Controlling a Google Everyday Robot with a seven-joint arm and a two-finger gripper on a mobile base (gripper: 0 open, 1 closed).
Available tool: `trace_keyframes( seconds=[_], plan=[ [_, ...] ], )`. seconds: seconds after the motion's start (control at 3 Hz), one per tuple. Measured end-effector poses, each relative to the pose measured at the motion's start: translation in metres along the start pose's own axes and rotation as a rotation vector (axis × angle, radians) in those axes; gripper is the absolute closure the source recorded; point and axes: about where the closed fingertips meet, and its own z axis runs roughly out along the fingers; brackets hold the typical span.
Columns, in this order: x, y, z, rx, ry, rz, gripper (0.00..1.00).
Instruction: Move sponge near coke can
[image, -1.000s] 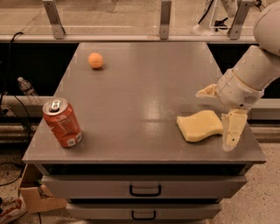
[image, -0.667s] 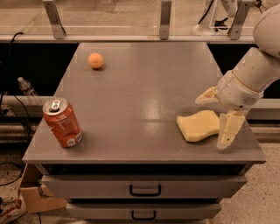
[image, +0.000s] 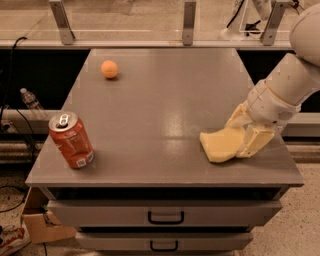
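Note:
The pale yellow sponge (image: 219, 145) lies flat on the grey table (image: 165, 110) near its front right corner. My gripper (image: 246, 131) comes in from the right, and its cream fingers (image: 255, 142) are closed on the sponge's right end, one on the far side and one on the near side. The sponge still rests on the table top. The red-orange coke can (image: 71, 139) stands upright near the front left corner, far to the left of the sponge.
A small orange ball (image: 109, 69) sits at the back left of the table. A metal rail with posts (image: 189, 22) runs along the back edge. Drawers (image: 165, 216) are below the front edge. A plastic bottle (image: 31, 102) lies off the table to the left.
My gripper's fingers have drawn together around the sponge's right end, and the wrist has dropped slightly. The sponge, can and ball have stayed where they were.

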Motion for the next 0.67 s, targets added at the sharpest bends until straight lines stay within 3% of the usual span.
trace_keyframes(
  seconds=[0.33, 0.67],
  plan=[
    [-0.022, -0.005, -0.010, 0.022, 0.038, -0.007, 0.87],
    [-0.044, -0.014, -0.030, 0.041, 0.077, 0.019, 1.00]
  ],
)
